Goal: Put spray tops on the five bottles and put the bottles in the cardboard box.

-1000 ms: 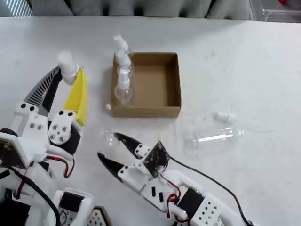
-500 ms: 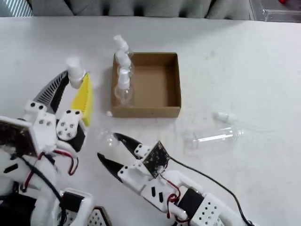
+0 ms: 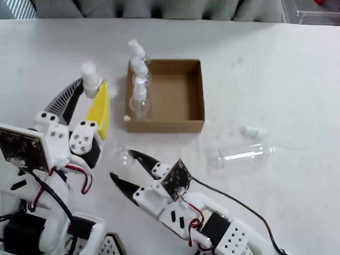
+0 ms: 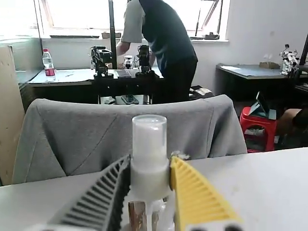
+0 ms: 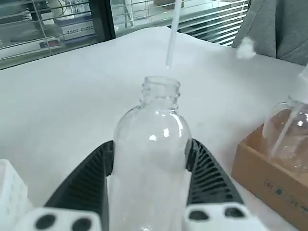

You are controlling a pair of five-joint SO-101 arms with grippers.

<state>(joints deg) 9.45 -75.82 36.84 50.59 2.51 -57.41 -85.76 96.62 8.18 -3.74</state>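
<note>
Left gripper (image 3: 92, 86) clamped on spray top (image 4: 149, 144), held up left of box (image 3: 197, 93). Right gripper (image 5: 150, 149) squeezing open bottle (image 5: 149, 125), upright, near box's front corner. Top's tube (image 5: 172, 33) dangling near bottle's mouth. Three capped bottles (image 3: 139, 90) at box's left wall. Spare bottle (image 3: 241, 155) lying right of box.

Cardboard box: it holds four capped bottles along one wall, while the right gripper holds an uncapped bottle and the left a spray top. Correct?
No. The high view shows three capped bottles in the cardboard box, not four. The rest stands: the right gripper holds an uncapped bottle and the left gripper a spray top.
</note>
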